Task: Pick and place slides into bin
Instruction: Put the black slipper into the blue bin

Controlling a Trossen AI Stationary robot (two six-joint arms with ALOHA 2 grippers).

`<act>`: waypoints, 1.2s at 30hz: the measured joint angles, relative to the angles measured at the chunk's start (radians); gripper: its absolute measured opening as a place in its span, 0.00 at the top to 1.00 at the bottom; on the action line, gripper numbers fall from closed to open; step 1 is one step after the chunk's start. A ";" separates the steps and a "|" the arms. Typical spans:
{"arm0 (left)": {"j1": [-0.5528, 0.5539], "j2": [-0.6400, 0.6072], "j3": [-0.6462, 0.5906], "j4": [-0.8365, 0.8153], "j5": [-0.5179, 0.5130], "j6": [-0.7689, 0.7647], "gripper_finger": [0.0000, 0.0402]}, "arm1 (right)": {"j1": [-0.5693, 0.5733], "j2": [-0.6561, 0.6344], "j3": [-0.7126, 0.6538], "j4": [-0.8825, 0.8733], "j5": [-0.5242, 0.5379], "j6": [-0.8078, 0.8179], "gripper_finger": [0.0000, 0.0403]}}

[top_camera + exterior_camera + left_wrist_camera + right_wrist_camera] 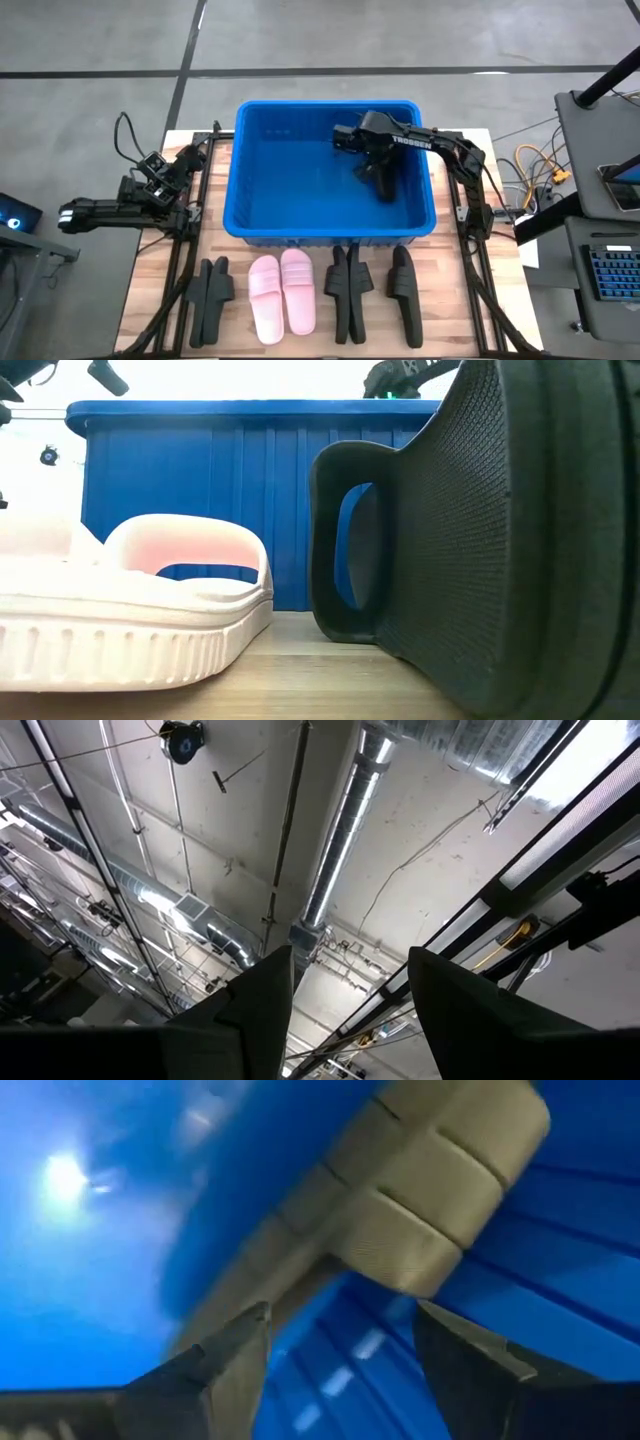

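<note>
The blue bin (250, 215) stands at the middle of the table. My right gripper (340, 1365) hangs open over the bin's right half, pointing steeply down. Just below and beyond its fingertips is a black slide (420, 1200), inside the bin by the right wall (388, 185); its grooved strap faces the wrist camera, and what it rests on does not show. On the table in front of the bin lie a black pair (212, 295), a pink pair (283, 290), another black pair (345, 290) and a single black slide (403, 285). My left gripper (350, 1010) waits open at the left, pointing up.
In the low view a pink slide (130, 610) and a black slide (480, 540) stand close to the camera in front of the bin's wall (200, 490). Black frame rails (470, 260) run along both sides of the table. Cables and a desk (600, 200) lie to the right.
</note>
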 joint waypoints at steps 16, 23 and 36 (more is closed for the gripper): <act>0.000 -0.002 -0.002 -0.001 0.014 0.000 0.54 | -0.172 -0.004 0.123 0.123 0.106 0.049 0.93; 0.000 -0.002 -0.002 -0.001 0.020 0.000 0.54 | -0.199 -0.004 0.016 0.229 0.062 0.049 0.98; 0.000 -0.004 -0.002 -0.001 0.022 0.000 0.54 | -0.190 -0.008 -0.214 0.457 0.025 0.091 0.98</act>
